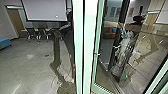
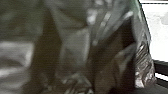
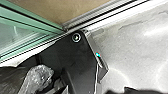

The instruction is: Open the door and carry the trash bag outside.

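Left wrist view gives you the trash bag [image 2: 75, 47] right up by the camera; a bag-like shape [image 1: 123, 53] at one o'clock in the head view may be its reflection. You can't tell whether either gripper is clenched on the bag or released, so confirm the hold before rolling. Likely you're negotiating the doorway: the pale green door frame [image 1: 88, 50] stands near twelve o'clock, glass [image 1: 107, 50] towards one. Creep, tuck the bag inward, and give your base plate [image 3: 62, 55] room; thin plastic could snag on that frame.
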